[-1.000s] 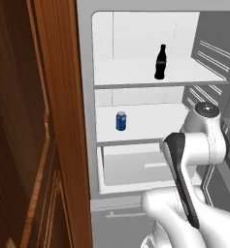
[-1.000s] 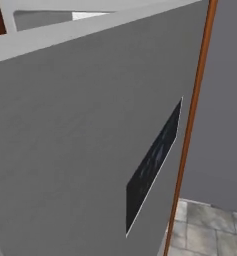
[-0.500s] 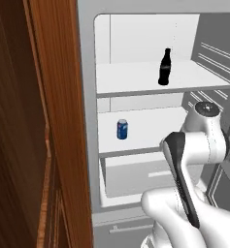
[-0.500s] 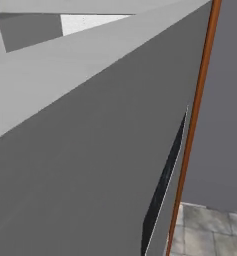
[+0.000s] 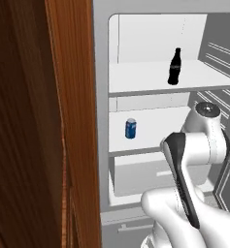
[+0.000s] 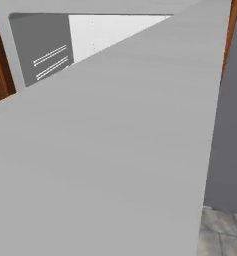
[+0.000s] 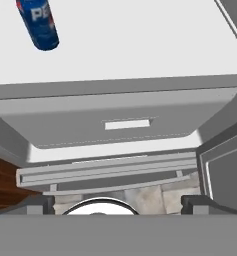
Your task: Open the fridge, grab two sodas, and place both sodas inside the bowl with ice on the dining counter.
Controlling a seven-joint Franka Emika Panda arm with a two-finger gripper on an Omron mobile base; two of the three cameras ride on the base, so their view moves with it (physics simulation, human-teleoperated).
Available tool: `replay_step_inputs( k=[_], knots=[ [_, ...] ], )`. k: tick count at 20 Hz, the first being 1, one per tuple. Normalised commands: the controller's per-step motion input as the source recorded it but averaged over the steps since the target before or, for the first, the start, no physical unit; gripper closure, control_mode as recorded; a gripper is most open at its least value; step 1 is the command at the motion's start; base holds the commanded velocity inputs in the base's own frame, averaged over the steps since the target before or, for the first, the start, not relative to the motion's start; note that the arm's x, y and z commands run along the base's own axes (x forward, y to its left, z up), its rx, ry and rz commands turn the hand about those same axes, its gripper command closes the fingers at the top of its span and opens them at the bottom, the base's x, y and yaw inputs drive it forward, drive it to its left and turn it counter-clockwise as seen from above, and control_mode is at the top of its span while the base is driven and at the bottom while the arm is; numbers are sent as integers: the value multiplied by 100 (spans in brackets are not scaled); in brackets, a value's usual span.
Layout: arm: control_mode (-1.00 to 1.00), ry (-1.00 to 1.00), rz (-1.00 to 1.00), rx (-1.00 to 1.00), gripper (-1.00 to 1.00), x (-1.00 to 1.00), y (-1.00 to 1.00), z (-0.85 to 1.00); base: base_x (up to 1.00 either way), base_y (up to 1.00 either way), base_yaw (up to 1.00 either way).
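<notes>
You have one fridge [image 5: 150, 38] in front of you, door open. Inside it you can count two sodas: one black cola bottle [image 5: 174, 67] and one blue can [image 5: 130, 129]. You see two white shelves, one drawer [image 7: 120, 122] below them, and one brown wooden cabinet [image 5: 48, 126] at the left.

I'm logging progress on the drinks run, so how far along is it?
Done: the fridge stands open, its door swung wide. In hand: the open claw is empty, facing the drawer below the blue can. Left: both sodas are untouched, the can on the middle shelf and the black bottle on the shelf above, so both grabs and both placements into the bowl remain.
</notes>
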Motion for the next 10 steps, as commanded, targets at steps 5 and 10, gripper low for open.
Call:
replay_step_inputs(
  k=[5, 10],
  knots=[
    [100, 0, 0, 0, -100, 0, 0, 0, 24, 39, 7],
    [-100, -11, 21, 1, -100, -2, 20, -24, 0, 5, 5]
  ],
)
